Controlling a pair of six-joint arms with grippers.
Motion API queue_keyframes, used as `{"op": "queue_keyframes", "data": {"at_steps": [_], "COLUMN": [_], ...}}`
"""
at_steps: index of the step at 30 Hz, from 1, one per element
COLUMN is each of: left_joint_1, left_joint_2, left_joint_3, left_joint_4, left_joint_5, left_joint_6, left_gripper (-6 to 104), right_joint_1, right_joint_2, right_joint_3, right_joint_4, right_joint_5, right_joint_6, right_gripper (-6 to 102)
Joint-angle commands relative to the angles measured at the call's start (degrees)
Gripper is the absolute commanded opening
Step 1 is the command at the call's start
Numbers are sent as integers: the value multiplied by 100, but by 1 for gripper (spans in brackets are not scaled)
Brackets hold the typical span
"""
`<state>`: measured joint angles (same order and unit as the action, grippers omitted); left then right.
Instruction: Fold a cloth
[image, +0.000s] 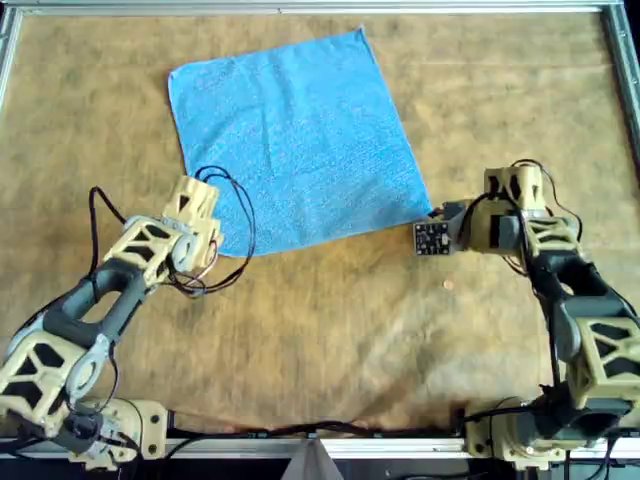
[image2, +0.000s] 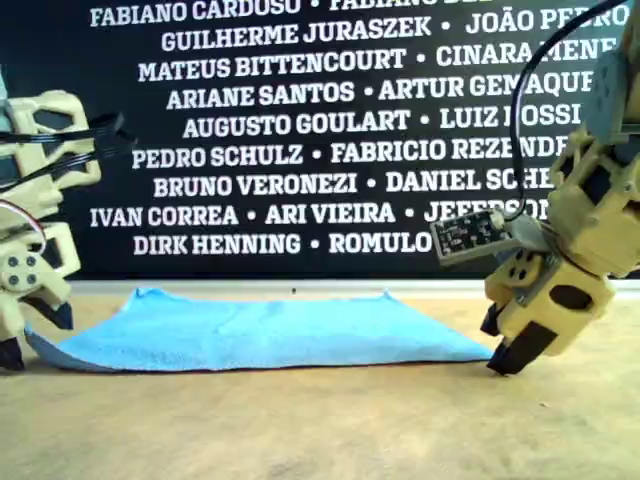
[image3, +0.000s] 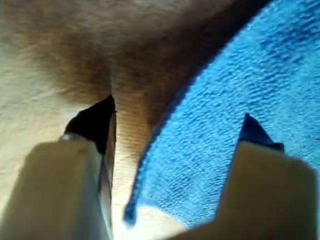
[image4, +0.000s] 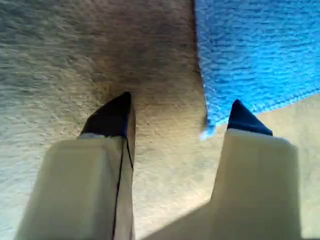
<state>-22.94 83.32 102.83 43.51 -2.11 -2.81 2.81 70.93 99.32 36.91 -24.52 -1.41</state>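
Note:
The sky-blue cloth (image: 295, 140) (image2: 270, 335) lies spread flat and turned at an angle on the brown table, much larger than either gripper. My left gripper (image: 212, 242) (image2: 35, 335) (image3: 177, 115) is open and low at the cloth's near-left corner in the overhead view. One fingertip is over the cloth (image3: 240, 100), the other over bare table. My right gripper (image: 438, 214) (image2: 498, 345) (image4: 180, 102) is open at the near-right corner. The cloth's (image4: 250, 50) corner tip lies between its fingers, close to one of them. Neither gripper holds anything.
The brown matted table (image: 330, 330) is bounded by a metal frame (image: 300, 8). A small round speck (image: 447, 285) lies near the right arm in the overhead view. A black wall with white names (image2: 300, 120) stands behind the table in the exterior view.

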Motion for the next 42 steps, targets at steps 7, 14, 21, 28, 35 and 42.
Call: {"op": "queue_keyframes", "data": {"at_steps": [7, 14, 21, 28, 35, 42], "left_joint_1": [-149, -149, -176, -448, -448, -448], "left_joint_2": [-185, -343, -343, -343, -343, -343], "left_joint_3": [-624, -853, -853, -853, -853, -853], "left_joint_4": [-105, -105, -105, -105, -105, -105], "left_joint_5": [26, 26, 26, 18, 18, 18], "left_joint_6": [-26, -26, 44, 44, 44, 44], "left_gripper": [86, 86, 86, 86, 87, 86], "right_joint_1": [79, 527, 545, 545, 554, 563], "right_joint_2": [-308, -492, -642, -1002, -1134, -1134], "right_joint_3": [-870, -1143, -1336, -1775, -1934, -1934], "right_joint_4": [-176, -176, -176, -176, -167, -167], "right_joint_5": [-44, 35, 35, 35, 44, 44], "right_joint_6": [18, 18, 26, 26, 26, 26], "right_gripper": [75, 75, 75, 75, 75, 75]}}
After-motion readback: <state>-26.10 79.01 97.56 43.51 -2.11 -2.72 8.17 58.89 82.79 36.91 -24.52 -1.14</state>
